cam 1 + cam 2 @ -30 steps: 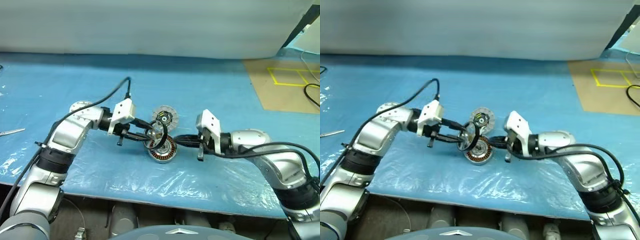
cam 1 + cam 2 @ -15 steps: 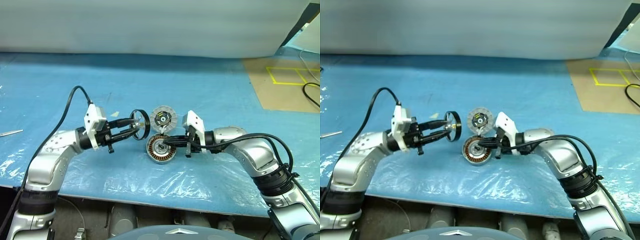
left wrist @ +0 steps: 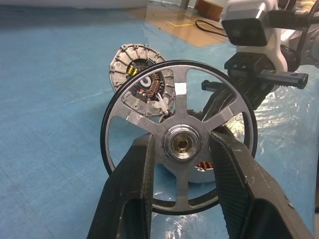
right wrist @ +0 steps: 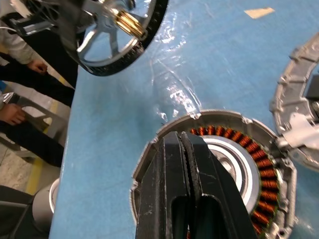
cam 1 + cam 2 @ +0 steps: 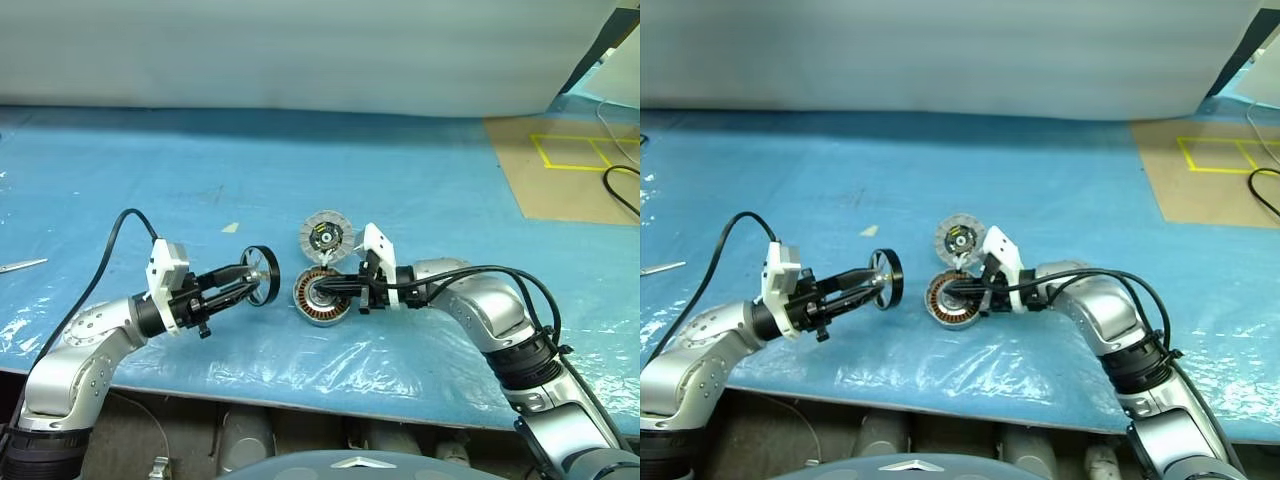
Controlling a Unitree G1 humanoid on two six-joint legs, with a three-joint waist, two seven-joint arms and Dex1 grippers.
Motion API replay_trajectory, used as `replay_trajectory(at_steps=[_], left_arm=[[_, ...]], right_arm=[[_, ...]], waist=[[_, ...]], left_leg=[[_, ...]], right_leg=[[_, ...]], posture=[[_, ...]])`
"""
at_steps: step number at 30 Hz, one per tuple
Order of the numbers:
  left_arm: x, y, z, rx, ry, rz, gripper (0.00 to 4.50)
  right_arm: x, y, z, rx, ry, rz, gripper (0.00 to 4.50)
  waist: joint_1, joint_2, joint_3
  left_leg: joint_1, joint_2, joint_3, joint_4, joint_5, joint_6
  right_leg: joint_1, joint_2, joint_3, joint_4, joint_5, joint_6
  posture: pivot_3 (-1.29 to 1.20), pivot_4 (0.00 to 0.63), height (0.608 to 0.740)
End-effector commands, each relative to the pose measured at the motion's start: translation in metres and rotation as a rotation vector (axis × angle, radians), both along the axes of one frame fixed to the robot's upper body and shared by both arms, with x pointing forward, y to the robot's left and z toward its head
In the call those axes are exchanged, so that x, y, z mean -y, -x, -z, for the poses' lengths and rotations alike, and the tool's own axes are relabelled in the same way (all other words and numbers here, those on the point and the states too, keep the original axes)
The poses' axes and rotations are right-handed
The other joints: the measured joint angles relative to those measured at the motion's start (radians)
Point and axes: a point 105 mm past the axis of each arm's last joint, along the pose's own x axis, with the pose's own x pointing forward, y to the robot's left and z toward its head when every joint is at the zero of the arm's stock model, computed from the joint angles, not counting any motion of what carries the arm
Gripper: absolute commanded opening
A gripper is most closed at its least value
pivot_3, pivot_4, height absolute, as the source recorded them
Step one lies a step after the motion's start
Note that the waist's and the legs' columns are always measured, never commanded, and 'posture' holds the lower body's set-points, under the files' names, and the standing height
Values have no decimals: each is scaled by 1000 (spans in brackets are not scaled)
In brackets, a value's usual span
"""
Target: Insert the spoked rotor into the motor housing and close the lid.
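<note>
Rotor [image 5: 262, 275] has come away from the housing [image 5: 323, 296]: a second ago the left tool [image 5: 250, 281] held it right over the copper windings near the frame's centre, and now it sits left of centre, clear of the housing, standing on edge and lifted off the blue tabletop [image 5: 420, 180]. The left tool is grasping the rotor by its hub, one black finger [image 3: 130, 184] on each side, as the left wrist view shows plainly. Over the same second the right tool [image 5: 335, 288] has swung in from the right; its fingers are clenched together on nothing and lie over the housing's silver centre, though whether they press on it I cannot tell. The lid [image 5: 324, 236] lies flat just above the housing in the frame, segmented face up, where it was before. My reading is that the insertion has been backed off rather than finished: the housing's well is open, with windings showing all round, so the rotor must be brought back, laid level and centred over the hub, and the right tool must clear the opening first. The lid step has not begun.
</note>
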Motion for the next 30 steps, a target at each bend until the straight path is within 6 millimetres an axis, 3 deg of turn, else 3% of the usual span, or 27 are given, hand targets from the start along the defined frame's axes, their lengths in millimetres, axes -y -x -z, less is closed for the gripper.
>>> replay_trajectory(at_steps=[1, 13, 18, 21, 25, 30], left_arm=[[1, 0, -6, 38, 0, 2, 1385], [6, -3, -3, 44, -2, 3, 1385], [6, -4, -1, 34, -7, -4, 1385], [6, -3, 0, 32, -13, 0, 1385], [8, -2, 1, 28, -5, -2, 1385], [10, -2, 2, 25, -7, 2, 1385]], right_arm=[[-4, -2, 0, 23, -8, 0, 0], [-4, 12, 59, -33, 157, -42, 0], [15, 16, 97, 53, 350, -88, 0], [8, 0, 75, -24, 186, 35, 0], [3, -22, 15, -81, -85, 111, 0], [-3, -17, 1, -91, -124, 79, 0]], waist=[[-1, 0, 0], [-3, -1, -1], [-4, -1, -4], [-4, -2, -6], [-3, -1, -6], [-1, -1, -5]], left_leg=[[0, 0, 0, 0, 0, 0], [4, 0, 0, -1, 0, 0], [7, 0, 2, -1, 0, 0], [17, 0, 2, -3, -2, 3], [19, 0, 2, -2, -2, 4], [5, 0, 2, -2, 0, 1]], right_leg=[[0, 0, 0, 0, 0, 0], [3, 0, 0, 0, 0, 0], [10, 0, 1, 0, 0, 0], [18, 0, 2, -3, -1, 0], [17, 0, 3, -3, -1, 0], [5, 0, 3, -3, 0, 0]], posture=[[0, 150, 740], [0, 150, 740], [0, 150, 740], [0, 150, 740], [0, 150, 740], [0, 150, 740]])
